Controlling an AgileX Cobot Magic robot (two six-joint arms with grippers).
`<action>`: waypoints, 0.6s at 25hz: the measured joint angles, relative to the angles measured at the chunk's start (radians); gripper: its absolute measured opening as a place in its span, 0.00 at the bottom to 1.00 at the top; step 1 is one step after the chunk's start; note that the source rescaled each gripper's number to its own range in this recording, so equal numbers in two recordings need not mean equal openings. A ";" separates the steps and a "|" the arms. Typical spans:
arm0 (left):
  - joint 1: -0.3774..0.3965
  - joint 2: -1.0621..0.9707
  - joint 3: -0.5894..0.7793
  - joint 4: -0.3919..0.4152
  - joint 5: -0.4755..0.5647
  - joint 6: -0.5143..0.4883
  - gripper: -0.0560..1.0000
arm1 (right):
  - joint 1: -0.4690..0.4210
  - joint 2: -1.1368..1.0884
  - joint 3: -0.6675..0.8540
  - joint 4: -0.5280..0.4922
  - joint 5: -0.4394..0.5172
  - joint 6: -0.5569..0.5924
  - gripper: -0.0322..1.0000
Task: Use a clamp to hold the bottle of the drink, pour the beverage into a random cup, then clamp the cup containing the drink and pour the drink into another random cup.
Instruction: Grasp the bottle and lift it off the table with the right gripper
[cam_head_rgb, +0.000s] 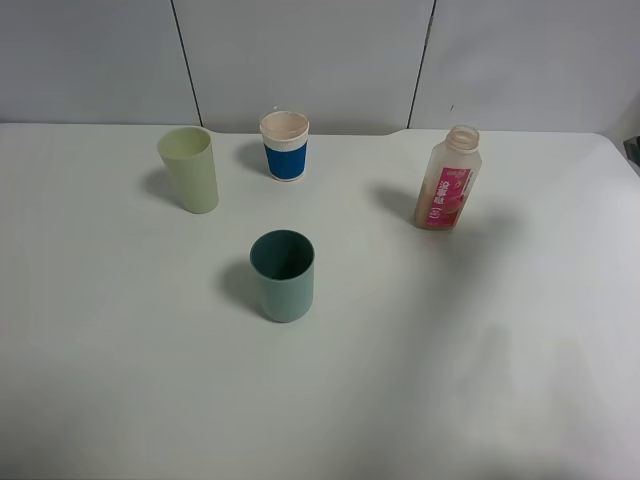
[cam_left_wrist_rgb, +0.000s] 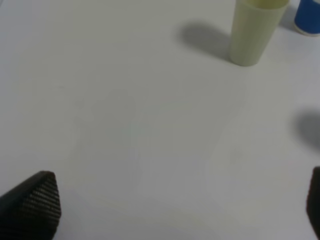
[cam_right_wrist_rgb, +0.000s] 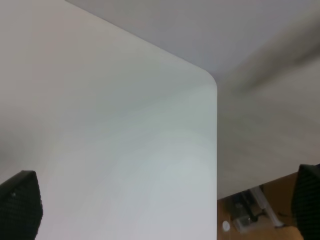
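**Pouring Job Yet to Begin: Bottle Untouched, Both Grippers Empty**

Nearest, out of the high camera's sight: left gripper (cam_left_wrist_rgb: 172, 205) and right gripper (cam_right_wrist_rgb: 164, 202), jaws of each spread wide, gripping nothing, hanging over bare white table (cam_head_rgb: 120, 390), the right one above a rounded table corner. Further in, near the middle: one teal cup (cam_head_rgb: 282, 275), upright, no drink visible inside. Beyond it, to the left: one pale green cup (cam_head_rgb: 189, 168), upright, well apart from the teal one. To the right at about the same depth: the bottle (cam_head_rgb: 448, 178), upright, uncapped, pink label facing forward, well apart from every cup and from both grippers, fill level hard to tell. Farthest back, near the pale green cup: one paper cup (cam_head_rgb: 285, 145) with a blue band, seemingly dry. By the look of it, nothing done so far: no clamp on the bottle, no first pour, no cup-to-cup pour. All three steps left. Tally: one bottle, three cups, two grippers, no cap in sight.
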 joint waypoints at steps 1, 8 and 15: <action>0.000 0.000 0.000 0.000 0.000 0.000 1.00 | -0.004 0.009 0.000 -0.002 -0.010 0.000 1.00; 0.000 0.000 0.000 0.000 0.000 0.000 1.00 | -0.011 0.070 0.043 -0.048 -0.122 -0.001 1.00; 0.000 0.000 0.000 0.000 0.000 0.000 1.00 | -0.103 0.283 0.087 -0.136 -0.405 0.003 1.00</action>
